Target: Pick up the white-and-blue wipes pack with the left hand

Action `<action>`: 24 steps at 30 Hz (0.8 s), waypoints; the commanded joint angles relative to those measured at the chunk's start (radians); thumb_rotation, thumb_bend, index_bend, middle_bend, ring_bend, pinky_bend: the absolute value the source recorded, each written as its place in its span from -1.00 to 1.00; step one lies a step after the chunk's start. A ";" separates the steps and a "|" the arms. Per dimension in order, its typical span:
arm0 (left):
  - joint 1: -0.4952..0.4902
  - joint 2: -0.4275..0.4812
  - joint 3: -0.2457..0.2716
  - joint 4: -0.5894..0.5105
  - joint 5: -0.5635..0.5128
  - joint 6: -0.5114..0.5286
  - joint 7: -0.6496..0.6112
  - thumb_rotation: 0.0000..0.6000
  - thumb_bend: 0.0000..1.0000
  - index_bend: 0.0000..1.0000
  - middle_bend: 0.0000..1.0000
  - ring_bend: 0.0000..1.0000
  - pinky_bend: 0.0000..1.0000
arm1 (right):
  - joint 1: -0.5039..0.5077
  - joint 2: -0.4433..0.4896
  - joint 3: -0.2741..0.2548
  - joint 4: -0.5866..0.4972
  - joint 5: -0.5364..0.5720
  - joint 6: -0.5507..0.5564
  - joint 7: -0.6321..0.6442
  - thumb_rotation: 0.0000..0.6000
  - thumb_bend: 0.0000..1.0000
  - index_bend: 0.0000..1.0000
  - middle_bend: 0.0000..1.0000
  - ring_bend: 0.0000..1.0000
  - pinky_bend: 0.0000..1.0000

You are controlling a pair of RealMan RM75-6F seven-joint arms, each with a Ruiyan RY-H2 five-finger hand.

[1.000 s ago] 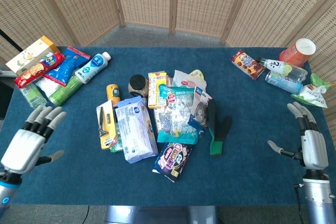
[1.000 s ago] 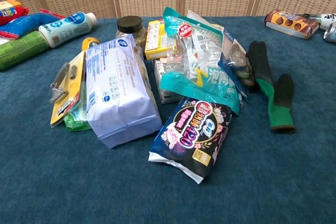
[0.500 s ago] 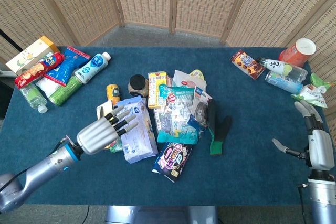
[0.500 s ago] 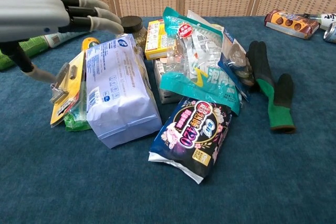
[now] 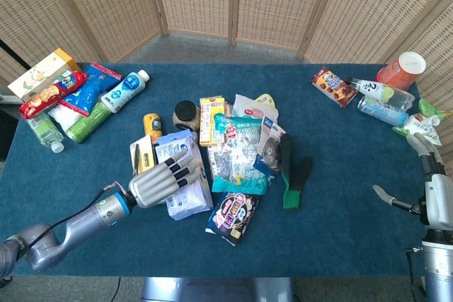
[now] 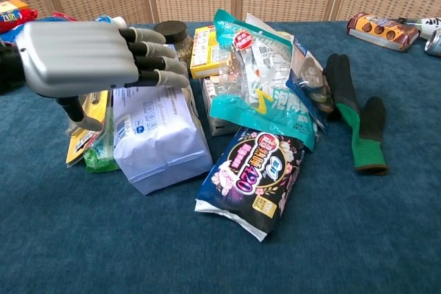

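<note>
Though unseen from chest, right robot hand (image 5: 437,190) spread.

Left hand extended flat, right hand idle at the edge.

Left hand (image 5: 157,182) reached in from the lower left on a grey forearm, palm down, fingers (image 6: 148,49) straight and slightly spread, thumb hanging below (nothing gripped, as far as the chest view shows). Right hand (image 5: 434,187) held upright at the far right edge, fingers pointing up and apart, thumb stuck out sideways, holding nothing; seen in the head view only.
</note>
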 commanded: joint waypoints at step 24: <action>-0.050 0.095 -0.023 -0.026 0.191 0.419 -0.200 1.00 -1.00 0.72 0.77 0.89 0.86 | -0.002 0.007 -0.006 -0.019 -0.020 0.001 0.024 1.00 -0.92 -0.78 -1.00 -1.00 -1.00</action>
